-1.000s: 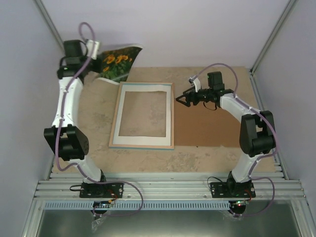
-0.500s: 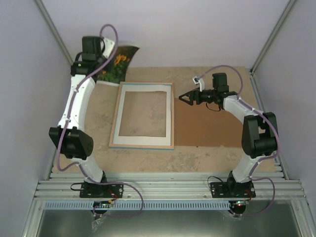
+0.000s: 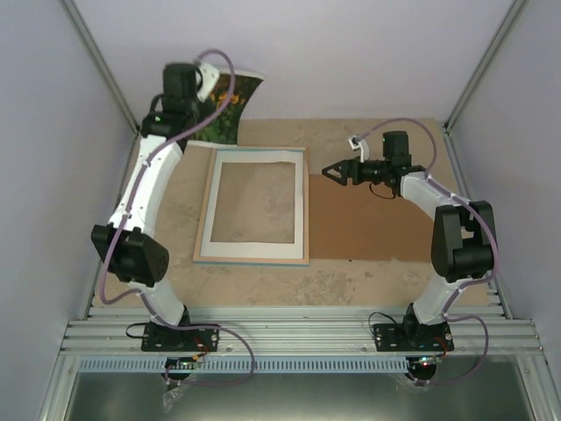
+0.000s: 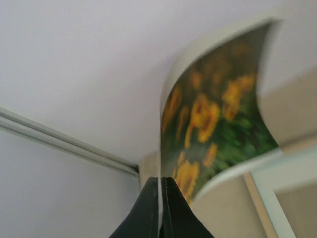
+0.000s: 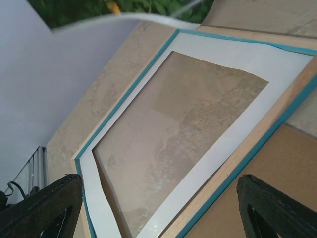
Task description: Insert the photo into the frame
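The photo point(image 3: 224, 112), a sunflower print with a white border, hangs curled in the air at the back left, above the table. My left gripper point(image 3: 203, 98) is shut on its edge; in the left wrist view the photo point(image 4: 213, 124) rises bent from between the closed black fingertips point(image 4: 174, 213). The frame point(image 3: 303, 203) lies flat mid-table, wood back up, turquoise edge showing, with a white mat point(image 3: 210, 215) inside. My right gripper point(image 3: 331, 170) is open and empty just right of the frame's top right corner. The right wrist view shows the frame point(image 5: 267, 148), the mat point(image 5: 233, 158) and the photo's lower edge point(image 5: 119, 7).
A brown backing board point(image 3: 377, 224) lies flat to the right of the frame, under the right arm. Purple walls and metal posts close in the back and sides. An aluminium rail runs along the near edge.
My left arm has carried the photo to the right and a little up, from the far left corner toward the frame's top left corner. The right gripper has drawn slightly right and back.
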Motion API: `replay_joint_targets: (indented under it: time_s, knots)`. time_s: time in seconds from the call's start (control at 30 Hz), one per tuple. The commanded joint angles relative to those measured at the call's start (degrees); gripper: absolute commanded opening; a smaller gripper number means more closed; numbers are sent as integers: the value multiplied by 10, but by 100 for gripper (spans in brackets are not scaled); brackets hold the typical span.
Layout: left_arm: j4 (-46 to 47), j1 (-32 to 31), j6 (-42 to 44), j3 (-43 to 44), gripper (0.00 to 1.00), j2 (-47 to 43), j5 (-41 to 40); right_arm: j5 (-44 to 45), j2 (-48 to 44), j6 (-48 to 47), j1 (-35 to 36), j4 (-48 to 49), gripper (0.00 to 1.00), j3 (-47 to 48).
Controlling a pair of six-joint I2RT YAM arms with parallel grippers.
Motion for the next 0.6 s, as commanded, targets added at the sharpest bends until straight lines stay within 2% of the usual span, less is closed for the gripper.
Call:
replay_joint_targets:
  time_s: [0.0, 0.13, 0.27, 0.4, 0.57]
  knots:
    - [23, -45, 46, -171, 0, -78, -13, -14, -15, 31, -9, 29, 86, -9]
    - [13, -99, 44, -294, 0, -133, 1, -18, -14, 38, -11, 33, 86, -13]
    - [-3, -122, 14, -319, 0, -143, 7, -20, -13, 50, -11, 48, 86, -22]
    - [27, -97, 8, -264, 0, -97, -80, -27, -5, 57, -11, 50, 86, -20]
    - [-10, 36, -44, -71, 0, 1, -66, -27, -6, 50, -13, 44, 86, -13]
